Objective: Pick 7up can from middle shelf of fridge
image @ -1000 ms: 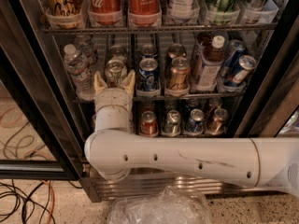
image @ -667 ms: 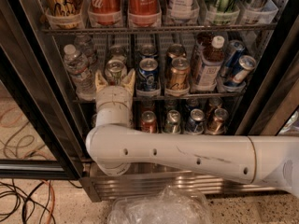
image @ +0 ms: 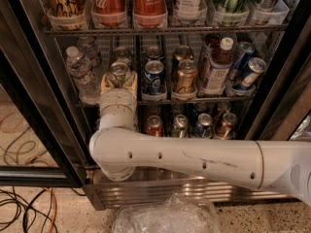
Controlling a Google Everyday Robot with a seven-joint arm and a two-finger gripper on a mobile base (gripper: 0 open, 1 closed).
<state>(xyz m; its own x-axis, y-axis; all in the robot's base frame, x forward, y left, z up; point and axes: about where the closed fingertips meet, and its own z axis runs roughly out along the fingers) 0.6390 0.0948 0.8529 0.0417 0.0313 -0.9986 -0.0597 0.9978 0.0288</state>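
The 7up can (image: 119,73), silver top and pale side, stands at the front of its lane on the middle shelf (image: 194,100) of the fridge (image: 29,81). My gripper (image: 118,81) reaches into that shelf from the front. Its cream fingers (image: 105,84) are at both sides of the can, still closing on it. My white arm (image: 194,159) crosses in front of the lower shelf and hides the can's lower half.
A water bottle (image: 80,74) stands just left of the can and a blue can (image: 154,76) just right, then a copper-gold can (image: 186,76). Coca-Cola cans (image: 146,1) stand above. Short cans (image: 180,125) stand below. A plastic bag (image: 167,217) and cables (image: 24,208) lie on the floor.
The arm's elbow has shifted slightly left and up. The gripper and can have stayed almost in the same place on the shelf.
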